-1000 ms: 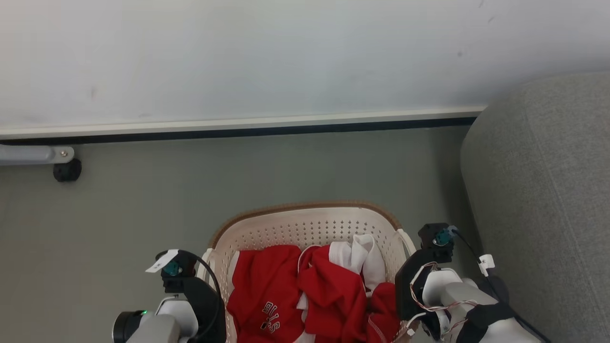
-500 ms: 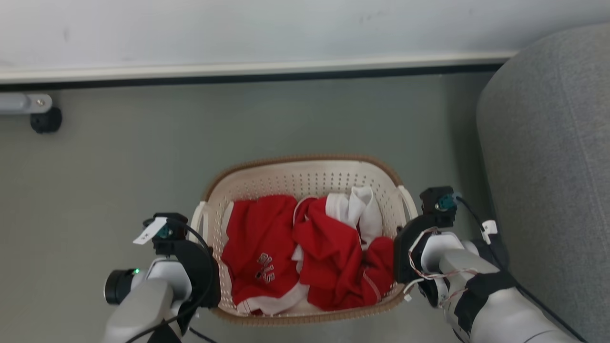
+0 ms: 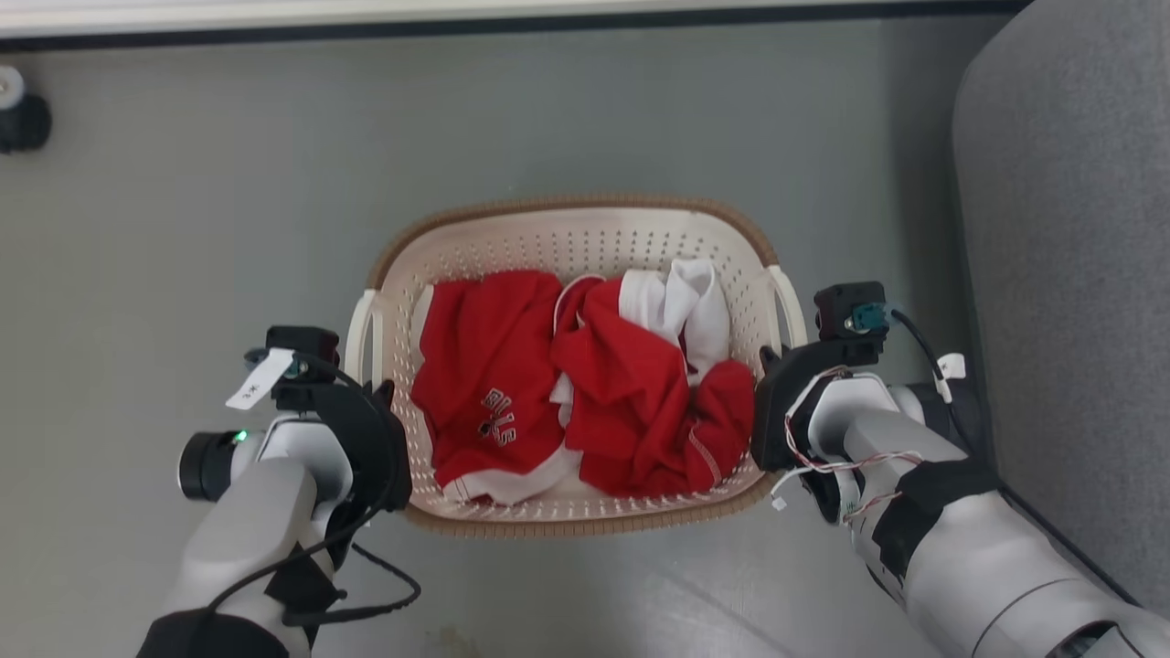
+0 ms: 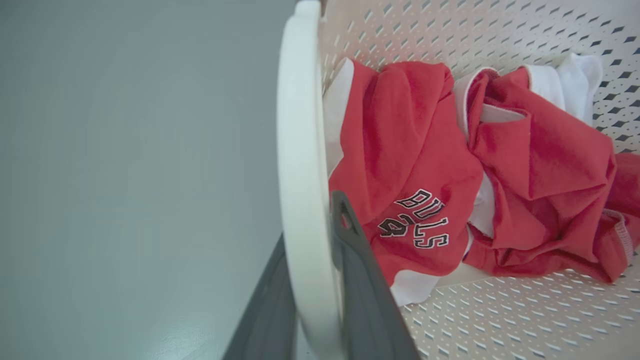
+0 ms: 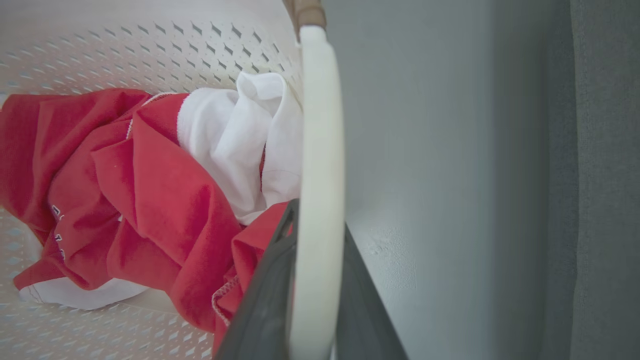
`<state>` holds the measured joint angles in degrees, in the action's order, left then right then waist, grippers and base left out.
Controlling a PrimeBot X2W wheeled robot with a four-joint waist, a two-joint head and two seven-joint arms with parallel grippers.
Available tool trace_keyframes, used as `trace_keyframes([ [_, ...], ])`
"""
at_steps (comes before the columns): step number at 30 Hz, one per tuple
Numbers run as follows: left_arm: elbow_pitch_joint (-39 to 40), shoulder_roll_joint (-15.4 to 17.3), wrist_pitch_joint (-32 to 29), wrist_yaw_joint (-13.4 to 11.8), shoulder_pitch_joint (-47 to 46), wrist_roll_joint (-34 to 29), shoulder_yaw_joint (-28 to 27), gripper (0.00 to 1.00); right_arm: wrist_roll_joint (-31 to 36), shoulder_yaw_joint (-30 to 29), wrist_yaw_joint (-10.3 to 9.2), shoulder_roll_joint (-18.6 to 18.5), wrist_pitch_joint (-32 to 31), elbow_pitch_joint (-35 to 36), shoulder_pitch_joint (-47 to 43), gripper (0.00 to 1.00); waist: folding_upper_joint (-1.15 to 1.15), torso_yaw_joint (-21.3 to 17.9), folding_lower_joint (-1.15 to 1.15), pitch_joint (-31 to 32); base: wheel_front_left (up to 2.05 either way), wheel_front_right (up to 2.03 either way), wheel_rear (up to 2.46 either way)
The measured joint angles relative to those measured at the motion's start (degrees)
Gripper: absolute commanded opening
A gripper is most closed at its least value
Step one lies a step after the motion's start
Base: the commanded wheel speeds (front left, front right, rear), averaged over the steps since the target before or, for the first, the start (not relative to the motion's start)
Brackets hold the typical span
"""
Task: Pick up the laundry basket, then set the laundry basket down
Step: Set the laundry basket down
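Note:
The laundry basket (image 3: 567, 205) is cream-white and perforated, with a brown woven rim, and sits in the middle of the head view over the grey floor. It holds red jerseys (image 3: 631, 384) and a white cloth (image 3: 695, 292). My left gripper (image 3: 380, 402) is at its left loop handle (image 3: 358, 329). In the left wrist view that white handle (image 4: 299, 150) runs between my two dark fingers (image 4: 350, 260), which are shut on it. My right gripper (image 3: 768, 366) is at the right handle (image 3: 792, 306). The right wrist view shows that handle (image 5: 320, 140) clamped between its fingers (image 5: 272, 280).
A grey upholstered seat (image 3: 1069, 228) stands close on the right, just beyond my right arm. A dark baseboard (image 3: 457, 26) runs along the top, with a black round fitting (image 3: 23, 119) at the far left. Bare grey floor (image 3: 183, 228) lies left of and behind the basket.
The camera has tilted down, so the wall has slid out of the top. The whole basket is in view now and looks slightly larger. Both grippers stay at its handles.

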<state>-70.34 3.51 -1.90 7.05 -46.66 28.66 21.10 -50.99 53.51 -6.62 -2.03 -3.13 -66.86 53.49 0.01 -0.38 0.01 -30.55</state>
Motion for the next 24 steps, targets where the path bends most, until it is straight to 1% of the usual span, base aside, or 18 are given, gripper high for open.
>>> trace_keyframes([
  [11, 0.26, 0.23, 2.56, 0.01, -3.58, -0.09, -0.12, 0.00, 0.11, -0.33, -0.01, -0.09, 3.31, -0.58, 3.27, 0.00, -0.01, -0.01, -0.01, -6.37, 0.00, 0.00, 0.00],
  [24, 0.60, 0.65, 6.12, 0.01, -7.05, -0.13, -0.43, 0.00, 0.21, -0.56, -0.43, -0.25, 7.39, -0.43, 6.50, 0.00, -0.01, 0.30, 0.00, -11.79, 0.00, 0.00, 0.00],
])
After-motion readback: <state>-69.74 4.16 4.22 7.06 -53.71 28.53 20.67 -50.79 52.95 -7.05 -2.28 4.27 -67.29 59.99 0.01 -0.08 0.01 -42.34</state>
